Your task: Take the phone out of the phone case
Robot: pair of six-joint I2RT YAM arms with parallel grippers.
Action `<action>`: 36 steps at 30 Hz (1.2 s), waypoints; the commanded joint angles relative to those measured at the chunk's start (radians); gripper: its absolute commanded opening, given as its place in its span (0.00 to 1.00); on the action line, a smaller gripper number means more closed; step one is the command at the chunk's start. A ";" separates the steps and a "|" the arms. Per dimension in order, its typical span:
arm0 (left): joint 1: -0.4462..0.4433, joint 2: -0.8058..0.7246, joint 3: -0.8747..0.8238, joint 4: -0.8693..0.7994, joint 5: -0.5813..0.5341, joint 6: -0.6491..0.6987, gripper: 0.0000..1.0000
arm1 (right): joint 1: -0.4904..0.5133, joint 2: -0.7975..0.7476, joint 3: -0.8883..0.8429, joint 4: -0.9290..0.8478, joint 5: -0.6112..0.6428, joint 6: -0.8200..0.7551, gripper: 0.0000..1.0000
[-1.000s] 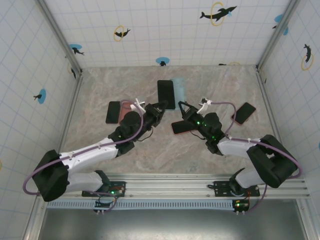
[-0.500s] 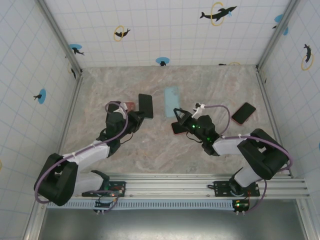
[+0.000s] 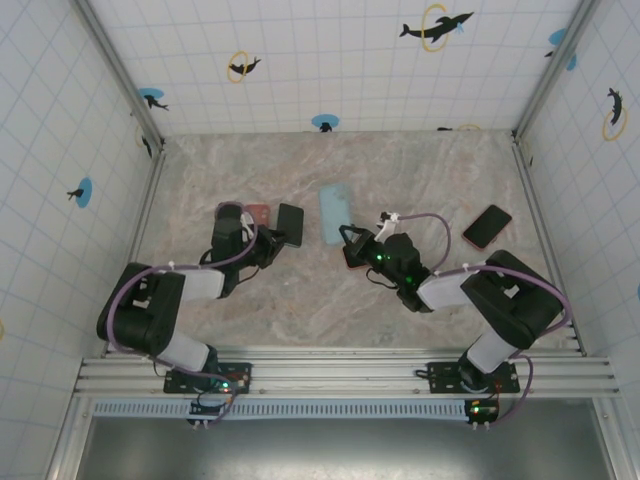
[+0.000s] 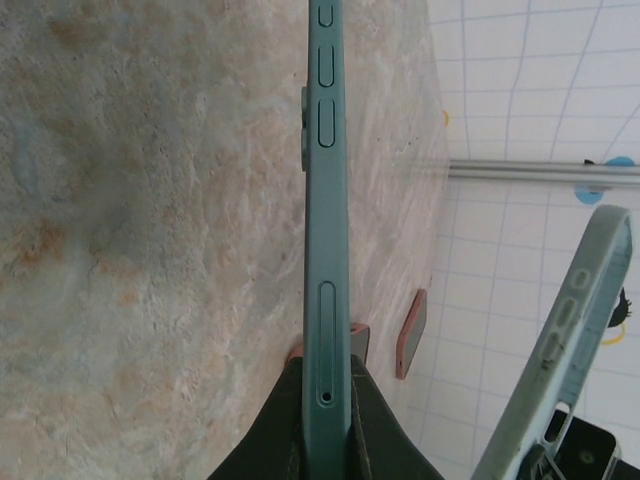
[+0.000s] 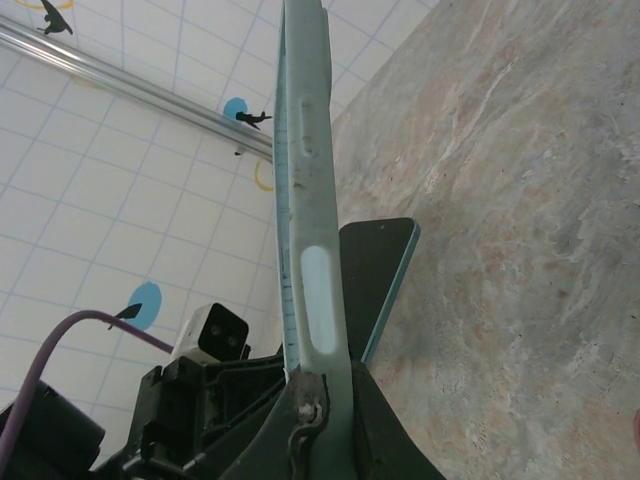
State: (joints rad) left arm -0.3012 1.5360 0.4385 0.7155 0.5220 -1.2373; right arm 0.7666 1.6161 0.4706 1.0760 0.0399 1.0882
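Starting nearest the bases, the left arm [image 3: 190, 285] was folded sharply, its wrist low over the marbled surface [image 3: 430, 170] and pointing right. The right arm [image 3: 450, 290] was bent back the other way, its wrist pointing left.

The left hand [image 4: 326, 378] was clamped on the phone [image 3: 290, 225], with dark fingers pinching its flat faces near one end. From the left wrist camera the phone stood edge-on, showing a teal-green frame with buttons and a slot.

The right hand [image 5: 322, 388] was closed on the pale blue phone case [image 3: 335, 212], which was likewise held edge-on between its fingers. Phone and case were side by side and apart, with the phone out of the case.

Just under the right hand, a reddish phone [image 3: 351, 259] lay on the surface. A pinkish flat item [image 3: 258, 212] lay beside the left hand. Farther right, well apart from both hands, a red-edged phone [image 3: 487, 226] lay near the side wall.
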 commanded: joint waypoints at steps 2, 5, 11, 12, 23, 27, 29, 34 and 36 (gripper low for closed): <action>0.014 0.058 0.062 0.110 0.044 0.026 0.03 | 0.008 0.029 0.036 0.019 0.000 0.010 0.00; 0.014 0.099 0.081 0.098 0.027 0.033 0.04 | 0.010 0.038 0.034 0.024 0.000 0.017 0.00; 0.015 0.168 0.101 0.110 0.006 0.021 0.05 | 0.010 0.063 0.043 0.000 -0.004 0.031 0.00; 0.016 0.175 0.105 0.104 0.000 0.024 0.06 | 0.011 0.066 0.043 -0.004 -0.006 0.032 0.00; 0.026 0.257 0.121 0.158 -0.022 -0.017 0.14 | 0.009 0.100 0.042 0.018 -0.017 0.069 0.00; 0.026 0.255 0.141 0.067 -0.011 0.033 0.21 | 0.005 0.109 0.045 0.018 -0.021 0.073 0.00; 0.026 0.250 0.151 0.011 -0.017 0.073 0.23 | 0.005 0.114 0.047 0.019 -0.024 0.074 0.00; 0.027 0.248 0.143 -0.038 -0.032 0.105 0.33 | 0.004 0.126 0.056 0.024 -0.032 0.079 0.00; 0.026 0.246 0.141 -0.060 -0.042 0.121 0.35 | 0.004 0.128 0.058 0.021 -0.032 0.079 0.00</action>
State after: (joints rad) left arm -0.2840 1.7870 0.5667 0.6933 0.4957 -1.1679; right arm 0.7719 1.7313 0.4866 1.0622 0.0029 1.1633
